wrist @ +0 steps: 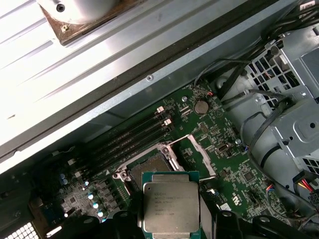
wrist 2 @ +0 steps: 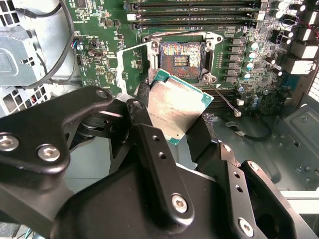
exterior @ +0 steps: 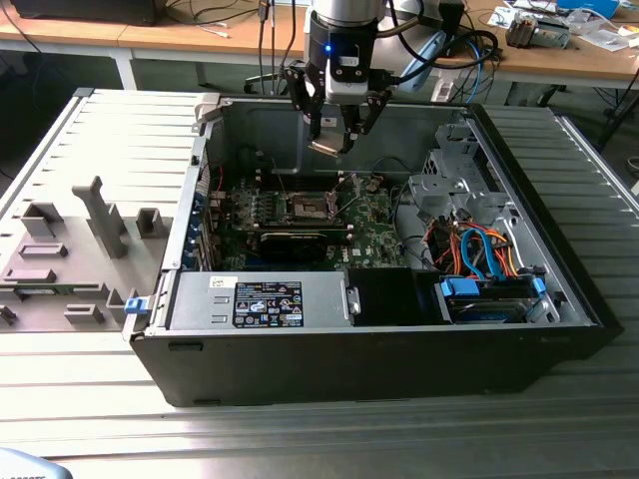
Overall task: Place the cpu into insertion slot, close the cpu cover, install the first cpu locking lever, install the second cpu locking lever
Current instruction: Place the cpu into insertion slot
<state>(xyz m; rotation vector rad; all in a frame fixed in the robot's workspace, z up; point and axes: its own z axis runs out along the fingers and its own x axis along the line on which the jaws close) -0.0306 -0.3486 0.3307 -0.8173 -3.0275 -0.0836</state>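
Note:
My gripper [exterior: 335, 138] hangs above the open computer case, shut on the cpu [exterior: 324, 147], a flat square chip with a silvery top and green edge. In both wrist views the cpu [wrist 2: 177, 109] [wrist: 171, 206] sits between the black fingers [wrist 2: 143, 112], held in the air short of the insertion slot [wrist 2: 180, 57] [wrist: 149, 168]. The slot [exterior: 308, 207] lies bare on the green board, its dark centre showing. The cpu cover [wrist 2: 132, 64] [wrist: 193, 152], a silvery frame with a window, stands swung open beside the slot.
The black case [exterior: 379, 359] lies on its side on a ribbed metal table. Long black memory slots [wrist 2: 199, 10] run beside the socket. A grey drive cage [exterior: 454, 180] and coloured cables [exterior: 479, 249] fill the exterior view's right. A grey side panel [exterior: 90, 230] lies at the left.

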